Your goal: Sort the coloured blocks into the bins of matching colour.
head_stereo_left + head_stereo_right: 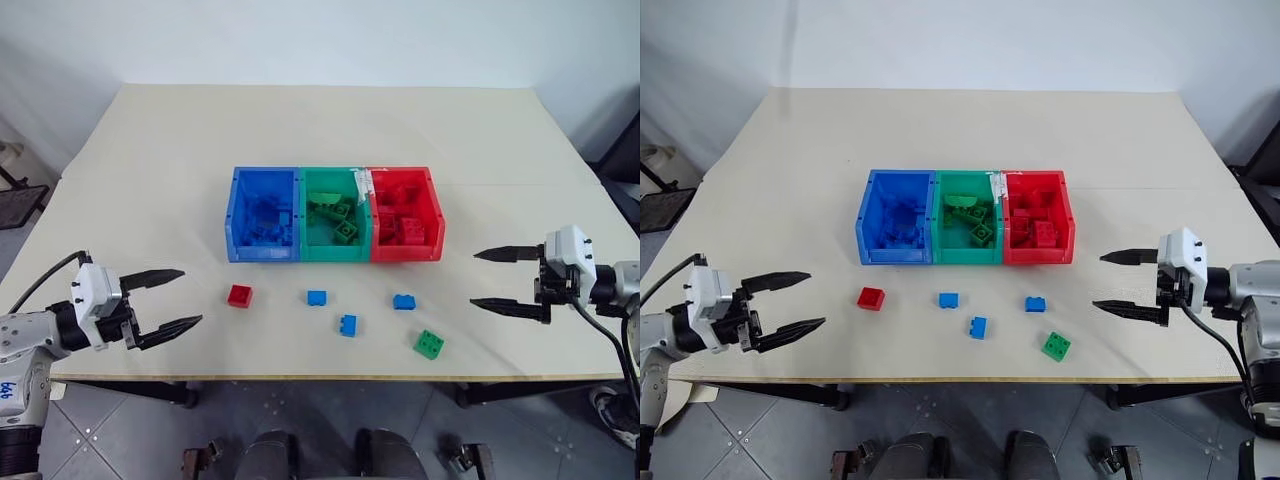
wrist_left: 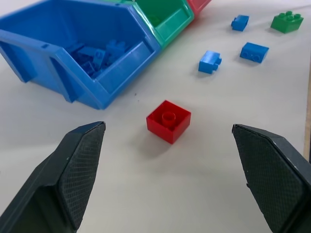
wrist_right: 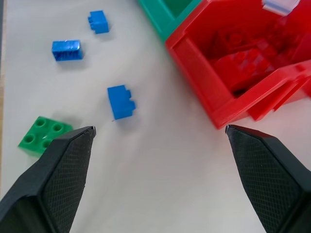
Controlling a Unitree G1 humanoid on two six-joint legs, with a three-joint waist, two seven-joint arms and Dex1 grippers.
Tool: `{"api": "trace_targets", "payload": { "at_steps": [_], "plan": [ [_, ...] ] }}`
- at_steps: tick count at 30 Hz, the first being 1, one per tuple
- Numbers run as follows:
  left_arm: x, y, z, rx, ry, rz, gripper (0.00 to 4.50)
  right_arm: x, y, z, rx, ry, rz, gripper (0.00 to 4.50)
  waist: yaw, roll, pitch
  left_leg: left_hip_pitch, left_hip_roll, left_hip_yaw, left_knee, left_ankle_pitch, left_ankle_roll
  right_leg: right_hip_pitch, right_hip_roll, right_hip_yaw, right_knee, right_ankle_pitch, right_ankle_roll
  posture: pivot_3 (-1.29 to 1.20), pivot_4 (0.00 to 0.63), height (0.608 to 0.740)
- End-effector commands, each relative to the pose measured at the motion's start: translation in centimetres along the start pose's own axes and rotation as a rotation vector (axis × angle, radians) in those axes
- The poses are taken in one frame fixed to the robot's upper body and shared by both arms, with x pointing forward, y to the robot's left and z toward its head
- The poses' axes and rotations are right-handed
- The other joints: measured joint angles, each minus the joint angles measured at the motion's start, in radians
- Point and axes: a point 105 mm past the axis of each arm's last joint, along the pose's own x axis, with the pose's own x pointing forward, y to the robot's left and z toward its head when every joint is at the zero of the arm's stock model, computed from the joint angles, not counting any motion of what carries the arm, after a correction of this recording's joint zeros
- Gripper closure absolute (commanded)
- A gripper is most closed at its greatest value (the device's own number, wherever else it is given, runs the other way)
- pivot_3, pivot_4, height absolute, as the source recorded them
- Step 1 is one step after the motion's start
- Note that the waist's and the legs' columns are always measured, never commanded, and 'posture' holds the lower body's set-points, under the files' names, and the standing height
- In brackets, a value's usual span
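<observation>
Left pincer (image 1: pixel 178 299) is standing wide apart, empty, aimed at the red block (image 1: pixel 239 295) lying just in front of the blue bin (image 1: pixel 264 214). Right pincer (image 1: pixel 488 280) is likewise gaping, holding nothing, beside the red bin (image 1: pixel 405 213). Three blue blocks (image 1: pixel 347 324) and a green block (image 1: pixel 429 344) are waiting in front of the green and red bins. I am judging this a pre-reach step; next I am needing to close on the red block. Pale desk (image 1: pixel 320 120), white wall behind.
</observation>
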Motion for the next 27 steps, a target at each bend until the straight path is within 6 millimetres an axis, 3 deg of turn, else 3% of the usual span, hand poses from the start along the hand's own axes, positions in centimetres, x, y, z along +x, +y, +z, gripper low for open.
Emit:
{"api": "trace_targets", "payload": {
  "at_steps": [1, 6, 11, 16, 21, 27],
  "plan": [
    [0.1, 0.4, 1.2, 0.042, -0.031, 0.018, 0.08, -0.2, -0.4, 0.8, -0.028, -0.026, -0.021, 0.00, 0.000, 0.000, 0.000, 0.000, 0.000, 0.000, 0.000, 0.000, 0.000, 0.000, 0.000, 0.000, 0.000, 0.000, 0.000, 0.00, 0.150, 0.740],
    [0.6, 1.0, 1.0, 0.001, -0.024, 0.073, 0.08, 0.2, -0.6, 1.1, -0.019, -0.036, -0.029, 0.00, 0.001, 0.000, 0.000, 0.000, 0.000, -0.001, 0.001, 0.000, 0.000, 0.001, 0.000, 0.000, 0.000, 0.000, 0.000, 0.00, 0.150, 0.740],
    [1.2, 0.4, 0.7, -0.034, 0.000, 0.029, 0.08, 0.4, -0.6, 1.4, -0.009, -0.039, -0.033, 0.00, 0.001, 0.000, 0.000, 0.000, 0.000, -0.001, 0.001, 0.000, 0.000, 0.001, 0.000, 0.000, 0.000, 0.000, 0.000, 0.00, 0.150, 0.740],
    [2.9, -1.4, 1.2, -0.049, -0.037, -0.114, 0.08, -1.6, -0.4, 1.2, 0.003, 0.027, -0.073, 0.00, 0.007, 0.000, 0.000, -0.002, -0.001, -0.003, 0.002, 0.000, 0.000, 0.001, 0.000, -0.001, 0.000, 0.000, 0.000, 0.00, 0.150, 0.740],
    [4.8, -2.3, 1.6, -0.020, -0.098, -0.211, 0.08, -3.8, 1.3, -0.1, 0.032, 0.154, -0.074, 0.00, 0.013, 0.000, 0.000, -0.002, -0.001, -0.005, 0.003, 0.000, 0.001, 0.003, 0.000, -0.001, 0.000, 0.000, 0.000, 0.00, 0.150, 0.740],
    [4.8, -2.1, 1.3, -0.037, -0.109, -0.244, 0.08, -2.0, 3.1, 0.3, 0.028, 0.209, -0.033, 0.00, -0.001, 0.001, 0.000, -0.001, 0.000, -0.003, 0.003, -0.001, 0.000, 0.002, 0.003, -0.003, 0.000, 0.000, 0.000, 0.00, 0.150, 0.740]
  ]
}}
